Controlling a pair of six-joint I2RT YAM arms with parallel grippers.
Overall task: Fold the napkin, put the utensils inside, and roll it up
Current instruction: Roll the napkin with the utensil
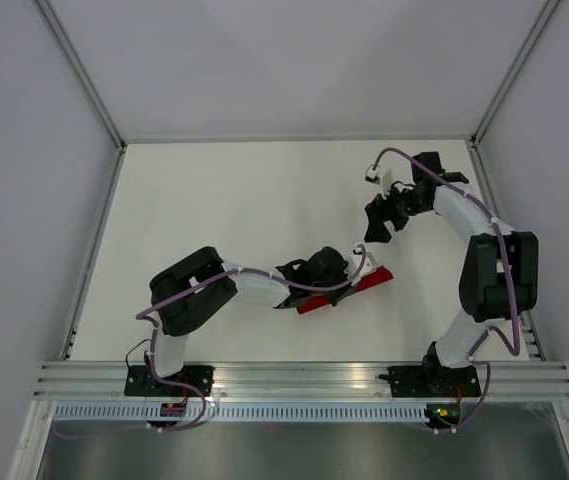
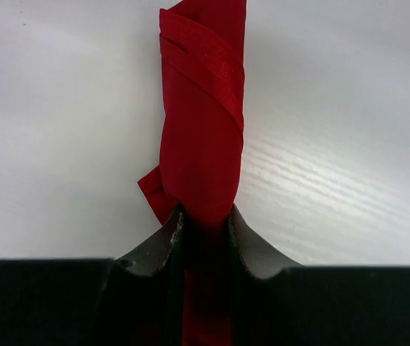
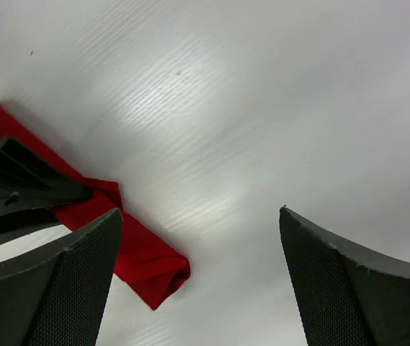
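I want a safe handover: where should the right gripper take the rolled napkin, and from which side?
Probably a free end of the napkin, from above, closing across the roll: it lies flat, and the left gripper clamps the other part.

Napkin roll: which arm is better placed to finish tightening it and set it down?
Left. The left hand is shut on the middle of the rolled napkin. The right hand is open, apart from the roll and touching nothing.
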